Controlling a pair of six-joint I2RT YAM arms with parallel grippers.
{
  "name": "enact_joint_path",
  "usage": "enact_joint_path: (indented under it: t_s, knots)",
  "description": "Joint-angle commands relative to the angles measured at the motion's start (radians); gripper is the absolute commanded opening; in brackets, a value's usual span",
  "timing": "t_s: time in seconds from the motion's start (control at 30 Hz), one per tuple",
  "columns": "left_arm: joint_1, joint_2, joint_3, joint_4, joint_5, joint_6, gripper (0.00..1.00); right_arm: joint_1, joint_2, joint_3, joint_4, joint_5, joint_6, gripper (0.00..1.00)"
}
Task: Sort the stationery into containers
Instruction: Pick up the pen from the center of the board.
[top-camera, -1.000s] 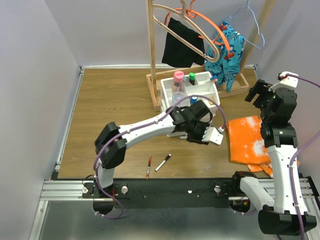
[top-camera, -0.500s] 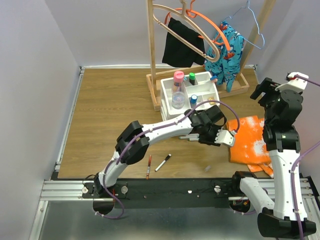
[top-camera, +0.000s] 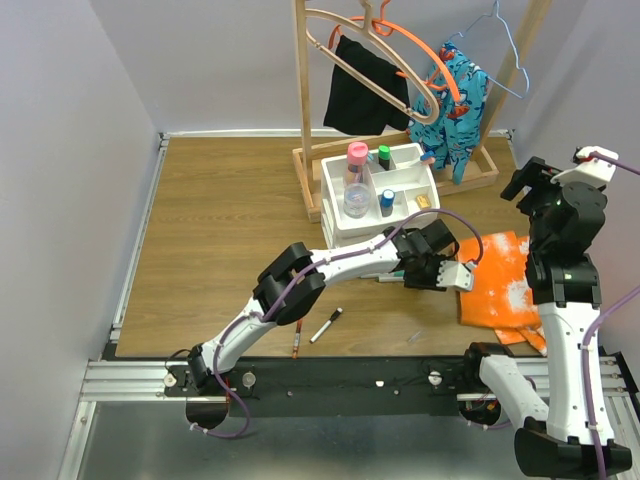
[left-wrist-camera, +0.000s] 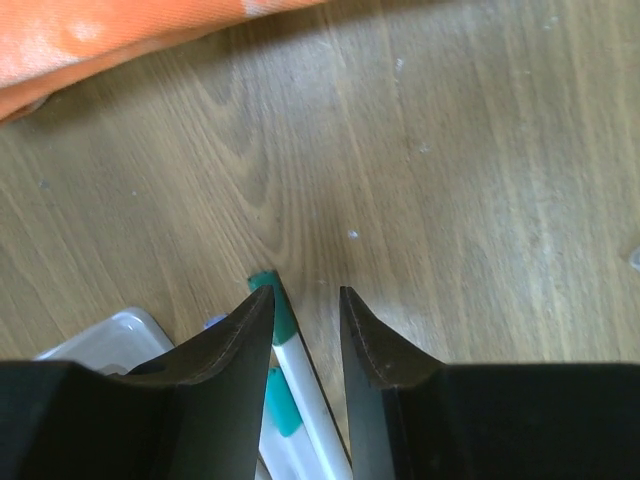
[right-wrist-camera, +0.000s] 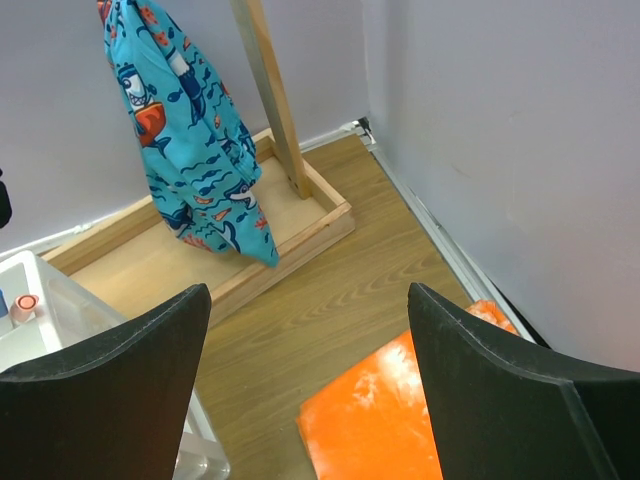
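top and wrist views of a two-arm sorting bench. the left arm (top-camera: 340, 262) is stretched low across the wooden table (top-camera: 230, 220), so that the left gripper (left-wrist-camera: 305, 300) is placed in front of the white organiser (top-camera: 345, 232) and near the orange cloth (top-camera: 495, 275). its fingers (left-wrist-camera: 255, 320) are held slightly apart and pointed down at the table; a white pen with a teal cap is seen in the narrow gap, and nothing is pinched. the pen is seen lying on the table just beside the finger on the left of the wrist view, with a second teal cap partly hidden under that finger. the right gripper (right-wrist-camera: 305, 295) is raised well above the cloth, with its fingers spread wide and nothing held between them. a pink-capped bottle (top-camera: 357, 152), a green-capped marker (top-camera: 384, 156) and a small blue-capped bottle (top-camera: 387, 203) are stood upright in the organiser's top tray. a red pen (top-camera: 298, 333) and a black-and-white marker (top-camera: 325, 326) are left lying loose near the table's front edge, well apart from the organiser.
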Motion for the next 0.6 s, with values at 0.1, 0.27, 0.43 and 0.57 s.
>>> enact_joint_path:
  t_s: [0.1,0.27,0.43,0.57]
  knots:
    - [0.026,0.065,0.083,-0.003,-0.031,-0.004,0.40,-0.009,-0.003,-0.034,-0.014,-0.019,0.015,0.87]
    - [0.054,0.089,0.117,-0.024,-0.019,-0.015,0.38,-0.009,0.006,-0.037,-0.014,-0.025,0.016,0.87]
    - [0.066,0.097,0.120,-0.032,-0.008,-0.021,0.38,-0.009,0.013,-0.047,-0.014,-0.031,0.015,0.87]
    - [0.066,0.097,0.108,-0.045,0.015,-0.039,0.38,-0.010,0.019,-0.050,-0.009,-0.037,0.015,0.87]
